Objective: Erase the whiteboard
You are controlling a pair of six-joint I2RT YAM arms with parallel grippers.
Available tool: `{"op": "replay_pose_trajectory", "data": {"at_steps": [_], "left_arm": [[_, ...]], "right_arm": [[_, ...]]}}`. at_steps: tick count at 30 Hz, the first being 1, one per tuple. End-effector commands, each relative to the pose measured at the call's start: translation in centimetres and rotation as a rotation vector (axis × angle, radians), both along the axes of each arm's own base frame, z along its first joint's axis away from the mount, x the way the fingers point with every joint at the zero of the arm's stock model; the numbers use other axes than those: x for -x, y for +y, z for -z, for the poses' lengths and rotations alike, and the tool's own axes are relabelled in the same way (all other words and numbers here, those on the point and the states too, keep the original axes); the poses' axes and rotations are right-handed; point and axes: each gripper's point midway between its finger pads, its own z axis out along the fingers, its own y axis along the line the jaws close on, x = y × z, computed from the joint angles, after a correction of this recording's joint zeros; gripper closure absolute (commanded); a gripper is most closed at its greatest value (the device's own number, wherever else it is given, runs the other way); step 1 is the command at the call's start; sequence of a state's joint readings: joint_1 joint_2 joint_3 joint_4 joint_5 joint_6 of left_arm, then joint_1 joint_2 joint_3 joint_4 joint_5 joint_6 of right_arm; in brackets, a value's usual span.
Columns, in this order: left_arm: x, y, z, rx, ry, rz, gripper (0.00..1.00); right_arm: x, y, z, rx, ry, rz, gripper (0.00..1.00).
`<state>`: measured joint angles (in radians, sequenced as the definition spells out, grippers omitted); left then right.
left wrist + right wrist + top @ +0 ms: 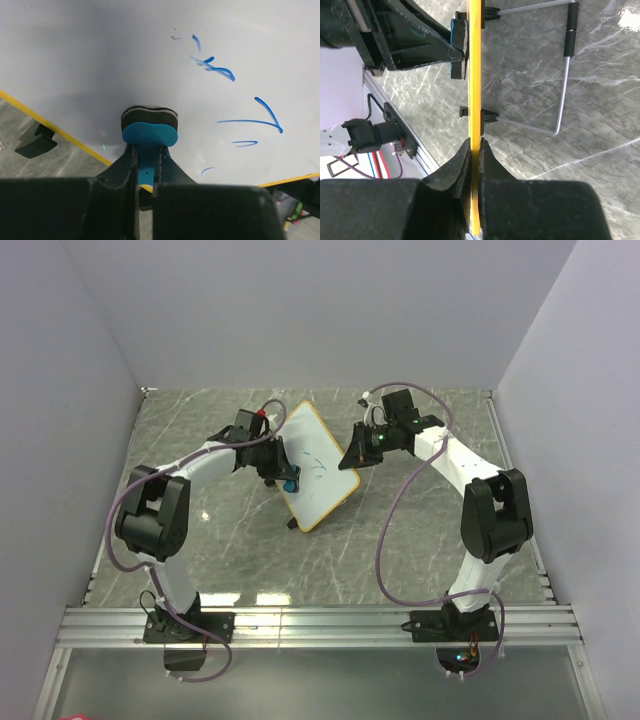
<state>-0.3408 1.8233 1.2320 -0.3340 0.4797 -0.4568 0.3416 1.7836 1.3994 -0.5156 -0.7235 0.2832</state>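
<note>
The whiteboard (318,468), white with a tan-yellow frame, stands tilted at the table's middle and bears blue scribbles (250,121). My left gripper (283,478) is shut on the small blue eraser (149,132), whose dark felt pad presses against the board's left part. My right gripper (352,457) is shut on the board's yellow frame edge (475,75) at its right side. In the right wrist view the board shows edge-on, with the eraser (457,49) against its left face.
The board's wire stand (563,85) and black feet (490,116) sit on the grey marble tabletop (420,550). An aluminium rail (320,625) runs along the near edge. White walls enclose the table.
</note>
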Motion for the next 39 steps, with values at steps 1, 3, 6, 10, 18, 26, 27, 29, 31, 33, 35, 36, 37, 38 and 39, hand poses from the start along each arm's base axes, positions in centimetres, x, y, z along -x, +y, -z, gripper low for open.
{"op": "replay_pose_trajectory", "data": {"at_steps": [1,3,6,10,18,26,27,29,31,33,35,36,37,38,39], "left_arm": [[1.6,-2.5,0.4,-0.029,-0.067,0.079,1.00],[3.6,-4.5,-0.2,-0.022,-0.075,0.143,1.00],[6.4,-6.3,-0.5,-0.012,-0.060,0.207,1.00],[8.9,-5.4,0.3,-0.051,-0.018,0.223,1.00],[12.1,-1.8,3.9,-0.197,0.112,0.204,1.00],[12.3,-1.4,5.0,-0.243,0.154,0.217,1.00],[11.4,-1.8,4.1,-0.233,0.123,0.212,1.00],[10.3,-2.2,3.2,-0.233,0.099,0.205,1.00],[8.0,-3.4,1.3,-0.220,0.041,0.187,1.00],[5.7,-4.9,-1.1,-0.190,-0.012,0.181,1.00],[4.3,-5.9,-2.7,-0.162,-0.042,0.178,1.00],[3.1,-6.8,-4.1,-0.136,-0.075,0.177,1.00],[2.6,-7.3,-4.6,-0.126,-0.083,0.171,1.00],[2.0,-7.5,-4.9,-0.118,-0.090,0.163,1.00],[1.3,-8.1,-5.1,-0.102,-0.095,0.161,1.00]], "right_arm": [[2.0,1.1,-0.3,-0.001,0.001,-0.067,1.00],[1.9,1.1,-0.3,-0.003,0.000,-0.065,1.00],[1.6,1.1,-0.4,0.001,-0.005,-0.065,1.00],[1.5,1.2,-0.3,0.004,0.002,-0.068,1.00],[1.3,1.3,-0.1,0.004,0.005,-0.071,1.00],[1.1,1.3,-0.3,0.003,-0.005,-0.067,1.00],[1.2,1.3,-0.4,0.002,-0.006,-0.069,1.00],[1.2,1.3,-0.3,0.003,-0.007,-0.068,1.00],[1.3,1.3,-0.2,-0.001,-0.004,-0.067,1.00],[1.4,1.3,0.1,-0.003,0.005,-0.068,1.00],[1.5,1.4,0.1,-0.004,0.009,-0.070,1.00],[1.7,1.5,0.2,-0.005,0.011,-0.072,1.00],[1.6,1.4,0.2,-0.004,0.010,-0.071,1.00],[1.7,1.4,0.3,-0.002,0.011,-0.073,1.00],[1.8,1.3,0.4,-0.002,0.015,-0.074,1.00]]}}
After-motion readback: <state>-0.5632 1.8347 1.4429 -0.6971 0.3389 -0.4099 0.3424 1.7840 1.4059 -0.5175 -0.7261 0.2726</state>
